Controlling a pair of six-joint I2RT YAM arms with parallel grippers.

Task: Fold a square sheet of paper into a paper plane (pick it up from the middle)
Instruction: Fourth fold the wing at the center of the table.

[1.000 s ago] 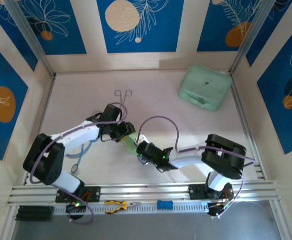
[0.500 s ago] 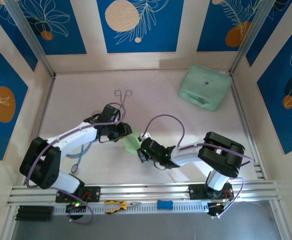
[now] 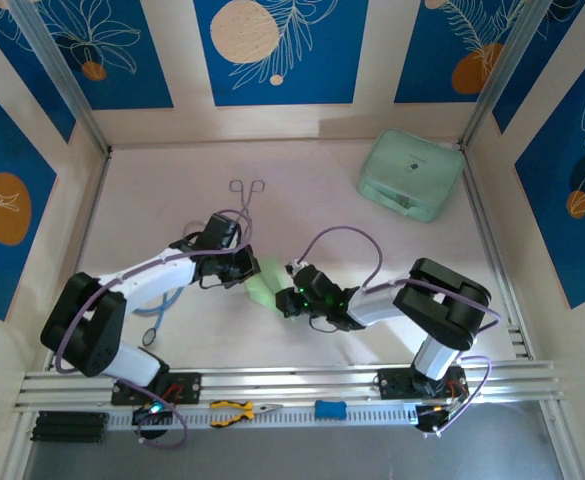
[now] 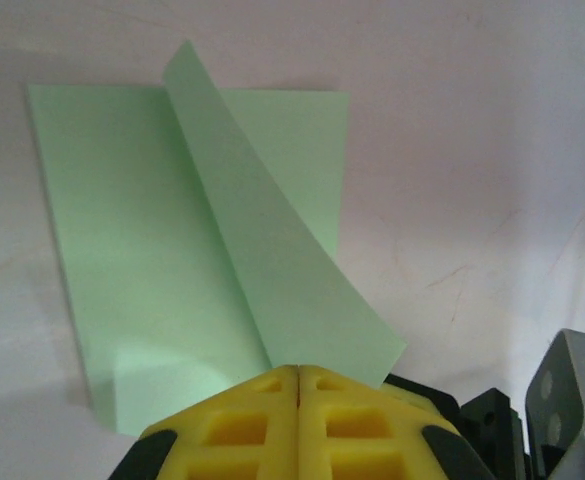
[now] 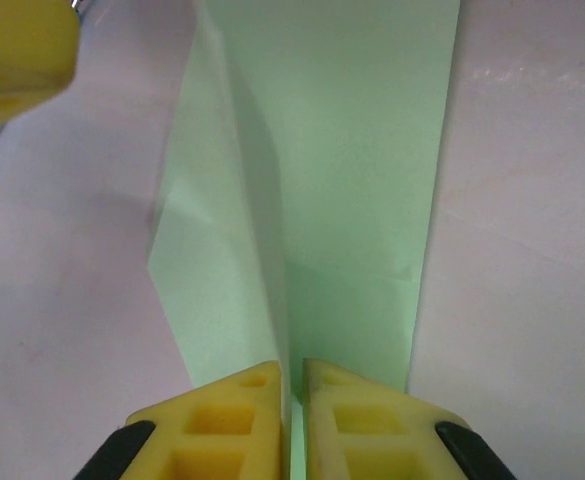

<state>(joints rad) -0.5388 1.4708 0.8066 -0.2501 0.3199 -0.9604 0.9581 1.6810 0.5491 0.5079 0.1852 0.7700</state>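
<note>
Light-green paper (image 3: 262, 288) lies on the table (image 3: 422, 250), low-centre in the top view, right between the two grippers. Not a dart yet: the sheet is flat on the surface with one flap standing up along a crease. In the left wrist view the flap (image 4: 272, 270) rises from the sheet's far edge and curves down toward the camera, its near end running in beneath the yellow fingers (image 4: 242, 425). There the left gripper (image 4: 299, 378) is clamped, fingers meeting with no gap, pinching nothing. Opposite, the right gripper (image 5: 292, 378) is closed on the paper. The right wrist view shows its pads (image 5: 362, 425) with only a hairline slit and the raised crease going in between them; a flat green strip runs away from the camera to the right of the crease. One yellow finger (image 5: 12, 55) of the left gripper sits in the top-left corner of that view, just beside the paper's far end. Only the right gripper holds the sheet, the left arm (image 3: 142, 270) reaching in from the left and the right arm (image 3: 382, 310) from the right. The mint case (image 3: 412, 175) sits at the far right, well apart. The tongs (image 3: 246, 190) lie beyond the left gripper, apart from the paper. Yellow-handled pliers (image 3: 234, 411) and a blue bit (image 3: 329, 408) rest on the front rail (image 3: 492, 378).
</note>
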